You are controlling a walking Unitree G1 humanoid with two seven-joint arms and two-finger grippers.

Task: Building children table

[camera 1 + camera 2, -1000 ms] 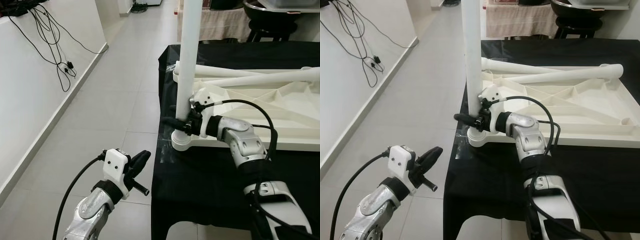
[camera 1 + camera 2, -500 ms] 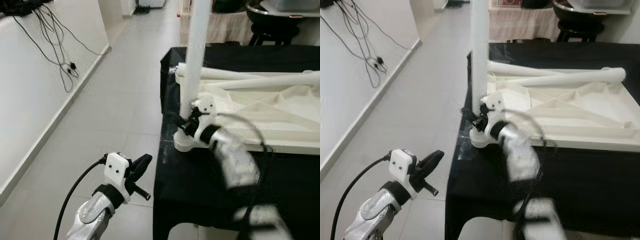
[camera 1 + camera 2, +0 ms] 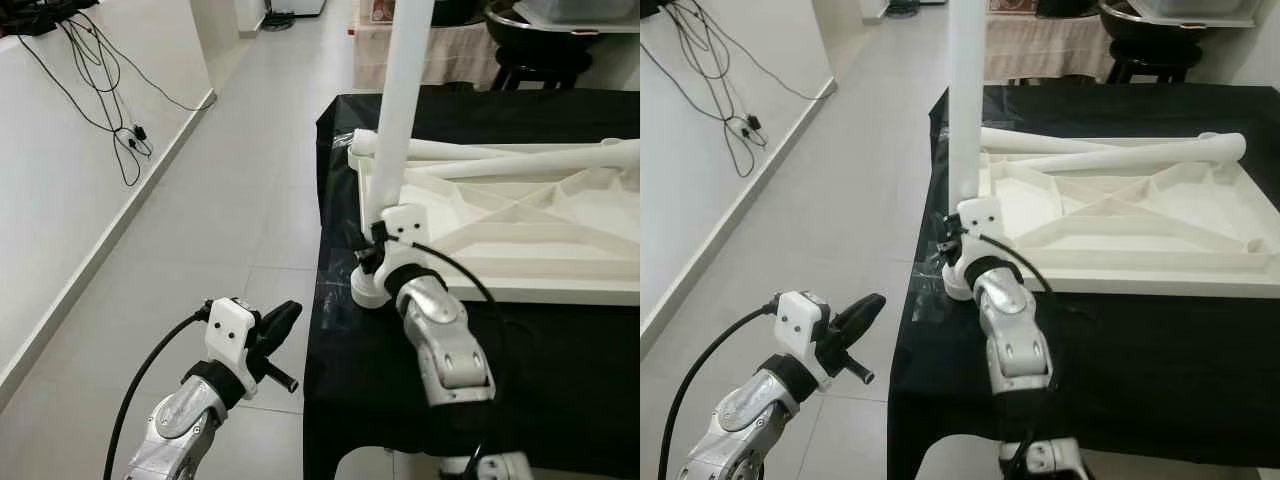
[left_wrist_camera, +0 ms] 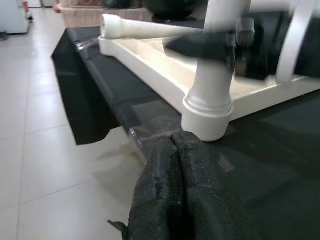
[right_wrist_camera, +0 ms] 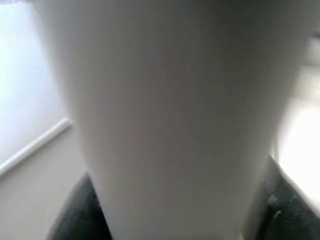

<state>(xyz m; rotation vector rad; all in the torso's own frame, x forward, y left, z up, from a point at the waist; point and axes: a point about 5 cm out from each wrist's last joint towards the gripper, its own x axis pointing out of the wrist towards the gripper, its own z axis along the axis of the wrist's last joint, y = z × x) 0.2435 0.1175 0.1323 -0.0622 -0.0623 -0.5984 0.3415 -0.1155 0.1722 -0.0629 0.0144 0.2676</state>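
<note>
White table leg (image 3: pixel 400 110) stands upright (slightly tilted) in upturned tabletop (image 3: pixel 520 235).

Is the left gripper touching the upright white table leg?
Apart. The left eye view shows the left gripper over the floor, clear of the upright leg.

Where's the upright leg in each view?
Left eye: upright leg rises from the tabletop's near-left corner socket, right gripper at its base.
Right eye: left of centre, above the same socket.
Left wrist: upper right, blurred, in the socket.
Right wrist: very close, blurred white column.
Shared landmark: the corner socket at the black cloth's edge.
</note>
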